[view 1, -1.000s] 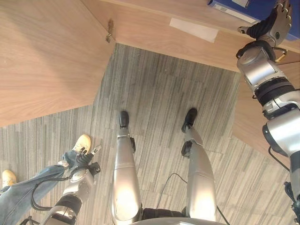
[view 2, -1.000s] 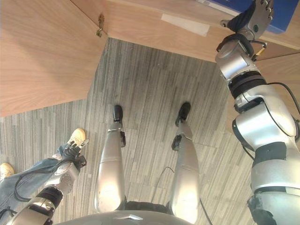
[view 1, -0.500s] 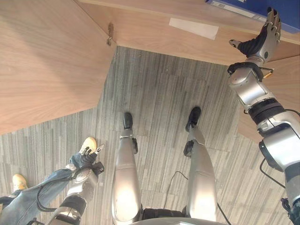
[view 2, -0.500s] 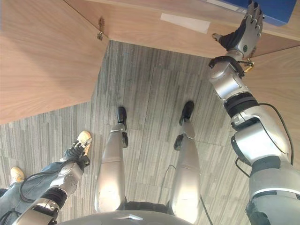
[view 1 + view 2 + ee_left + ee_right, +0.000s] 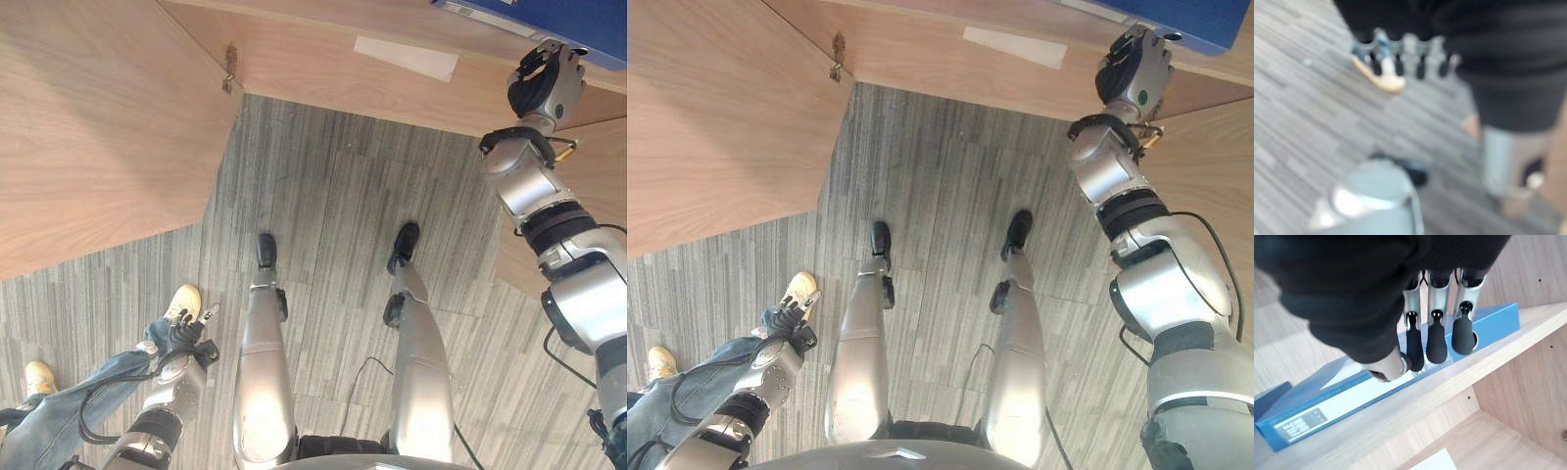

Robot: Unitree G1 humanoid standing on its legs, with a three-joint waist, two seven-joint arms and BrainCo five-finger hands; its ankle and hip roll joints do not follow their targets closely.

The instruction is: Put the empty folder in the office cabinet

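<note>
the folder (image 5: pixel 1352 391) is blue, flat and thin, with a white label on its spine. it is laid flat on a pale wood shelf (image 5: pixel 1459 377) in the cabinet (image 5: pixel 108 127). the right hand (image 5: pixel 1432 340) is held just by it, fingers curled, nothing gripped. the left hand (image 5: pixel 181 338) is hung low over the grey striped carpet (image 5: pixel 343 215), near a person's tan shoe (image 5: pixel 181 302); its fingers are too blurred to read.

silver-grey arms, dark ribbed wrist covers
</note>
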